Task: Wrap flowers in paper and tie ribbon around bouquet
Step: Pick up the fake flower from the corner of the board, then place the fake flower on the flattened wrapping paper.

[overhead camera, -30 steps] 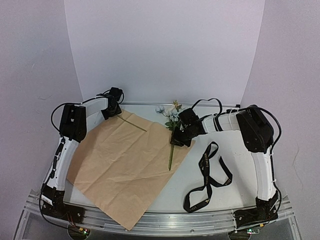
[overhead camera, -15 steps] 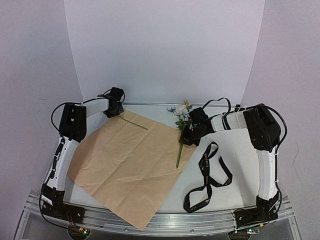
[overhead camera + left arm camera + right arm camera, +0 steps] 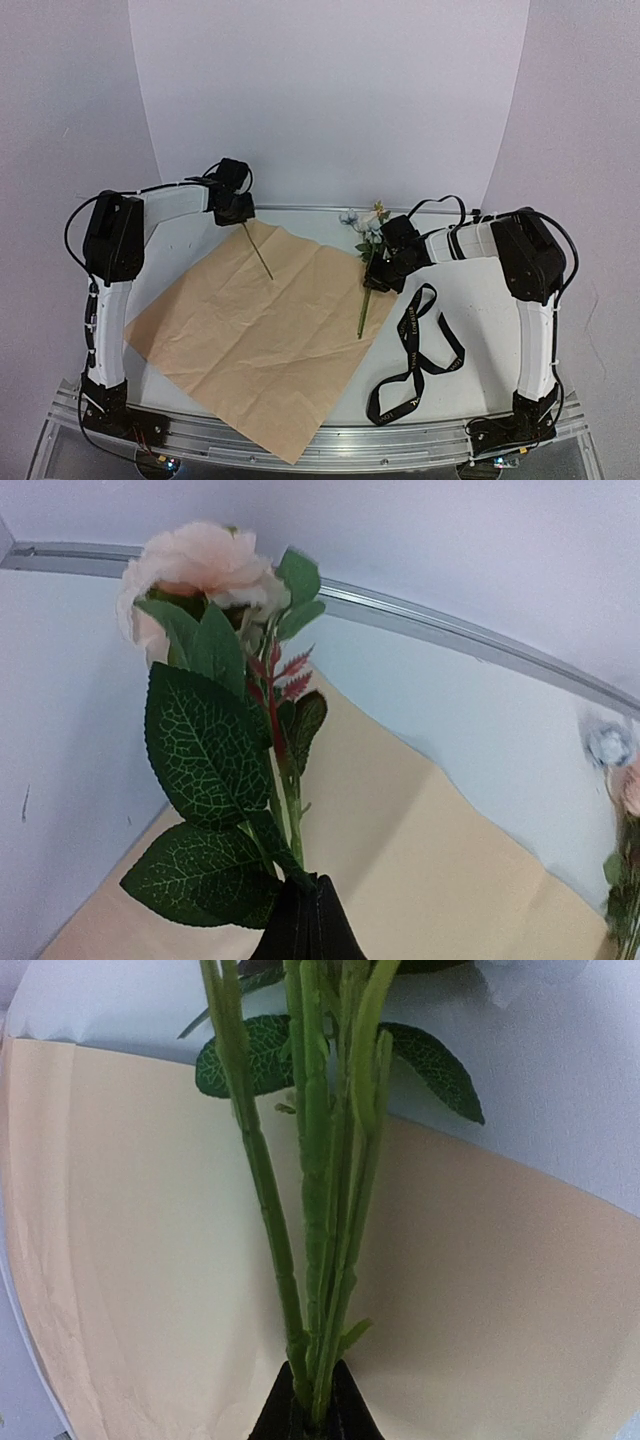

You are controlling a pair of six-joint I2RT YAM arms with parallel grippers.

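My right gripper (image 3: 380, 272), pinching the flowers (image 3: 366, 222), hangs their stems toward lower left over the paper's (image 3: 250, 340) right edge; my left gripper (image 3: 240, 214) pinches one rose (image 3: 195, 565) at upper left.

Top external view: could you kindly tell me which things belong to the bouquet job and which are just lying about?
For the job: paper, ribbon, flower bunch held by the right tool, peach rose held by the left tool.
Just there: white backdrop, metal table rail.
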